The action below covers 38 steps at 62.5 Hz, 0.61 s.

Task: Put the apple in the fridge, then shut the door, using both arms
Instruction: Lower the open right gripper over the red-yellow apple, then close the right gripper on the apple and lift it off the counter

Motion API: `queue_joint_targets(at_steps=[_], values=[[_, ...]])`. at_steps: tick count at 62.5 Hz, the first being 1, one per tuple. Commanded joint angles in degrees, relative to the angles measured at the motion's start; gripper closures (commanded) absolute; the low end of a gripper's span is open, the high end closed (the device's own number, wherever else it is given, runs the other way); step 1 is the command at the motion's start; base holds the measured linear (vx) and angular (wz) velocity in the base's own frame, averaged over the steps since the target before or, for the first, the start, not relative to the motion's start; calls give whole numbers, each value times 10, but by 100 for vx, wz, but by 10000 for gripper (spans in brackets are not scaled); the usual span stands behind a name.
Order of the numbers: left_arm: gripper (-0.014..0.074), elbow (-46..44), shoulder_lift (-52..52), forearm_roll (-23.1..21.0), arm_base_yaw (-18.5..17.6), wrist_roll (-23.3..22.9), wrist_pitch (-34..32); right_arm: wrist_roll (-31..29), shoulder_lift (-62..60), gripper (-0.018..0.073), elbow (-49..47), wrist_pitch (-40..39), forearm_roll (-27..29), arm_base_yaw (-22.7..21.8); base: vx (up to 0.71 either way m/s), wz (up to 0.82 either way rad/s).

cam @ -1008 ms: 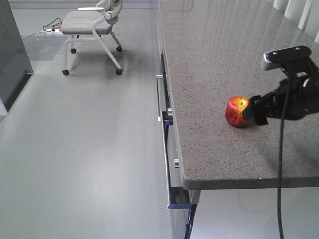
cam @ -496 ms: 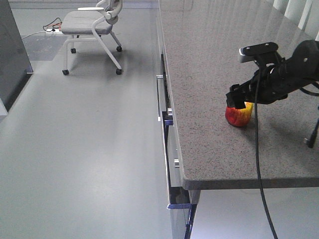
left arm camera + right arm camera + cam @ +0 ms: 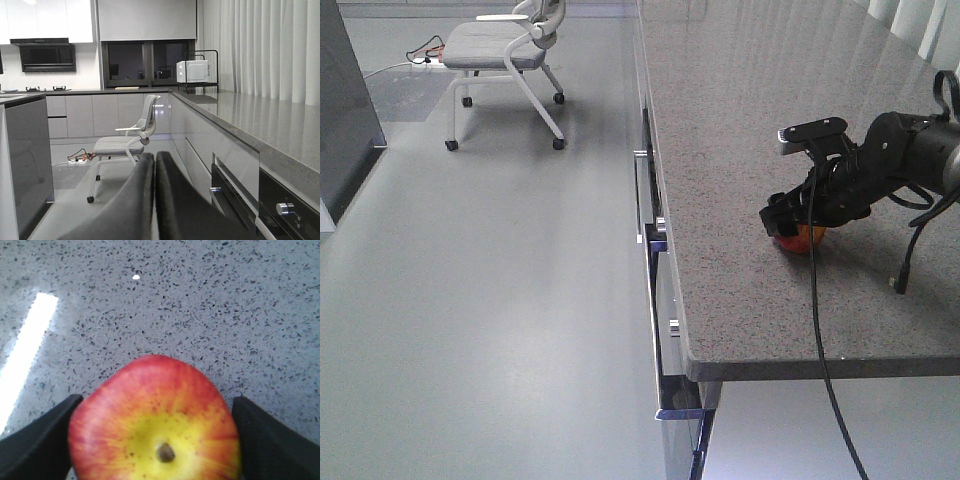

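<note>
Apple [image 3: 804,238] sits on the table [image 3: 740,120], stem dimple up and toward the wrist camera, red skin with a yellow centre [image 3: 155,425]. Right tool [image 3: 792,222] is down over it, and in the front view only the lower red edge shows under the black fingers. In the right wrist view, the right tool [image 3: 157,402] has one finger [image 3: 35,440] against the apple's left flank and the other against its right flank, no gap visible on either side. So it is gripping the apple, which rests on the speckled surface. Right arm [image 3: 905,150] reaches in from the right edge, low over the table.

Edges: the apple lies inward from the long drawer-side edge and well back from the near end edge. Bare table lies all round it. A black cable [image 3: 817,330] drops from the arm and hangs over the near edge. Open grey floor lies left of the table. A chair [image 3: 505,50] stands far off and a dark grey panel [image 3: 340,110] shows at the far left.

Left tool [image 3: 154,157] has its fingers pressed together, holding nothing, and points down the aisle beside the table front. Its view shows the chair [image 3: 125,145] ahead, a microwave [image 3: 192,71] at the table's far end and curtains [image 3: 260,45] on the right.
</note>
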Motion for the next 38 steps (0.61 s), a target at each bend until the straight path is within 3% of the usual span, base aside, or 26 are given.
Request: queue_joint_targets(at_steps=[1, 14, 25, 38], values=[[603, 12, -9, 0, 0, -3, -42, -5, -30, 49, -19, -32, 6, 1, 0, 0], [603, 12, -9, 0, 0, -3, -42, 26, -47, 182, -19, -21, 8, 1, 0, 0], [603, 12, -9, 0, 0, -3, -42, 34, -99, 168, -11, 2, 11, 1, 0, 0], [603, 12, -9, 0, 0, -3, -42, -3, -199, 167, 92, -65, 67, 1, 0, 0]])
